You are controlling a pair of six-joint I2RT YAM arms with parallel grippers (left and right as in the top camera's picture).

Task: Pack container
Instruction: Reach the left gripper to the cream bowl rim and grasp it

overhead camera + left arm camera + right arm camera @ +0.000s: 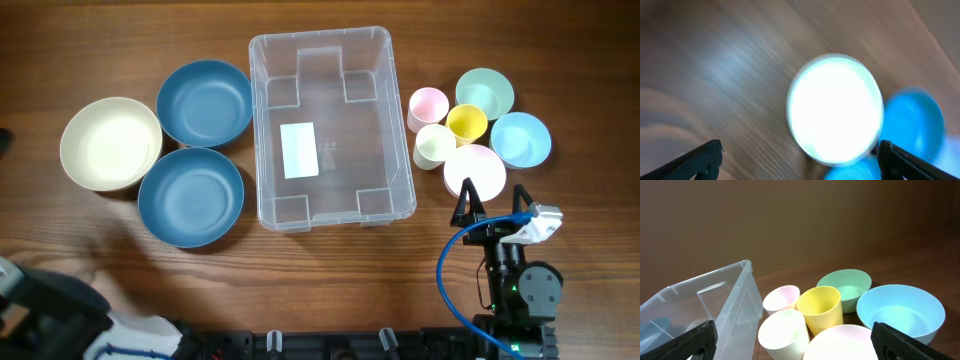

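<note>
1. Large clear rectangular plastic container sits mid-bench, upright and empty, with a white label on its base.
2. Right claw is spread wide and holds nothing. It sits just beside the pale pink round bowl, right of the container.
3. Left claw is also wide open and empty, facing the cream round bowl. Its wrist view is blurred.
4. Risk: small pink cup, yellow cup and cream cup stand packed together, so grabbing one could tip a neighbour.
5. Risk: far dark blue round bowl sits just beside the container's left wall, and a sloppy lift could shove the light container.
6. Risk: arms could collide if both reach into the container together.
</note>
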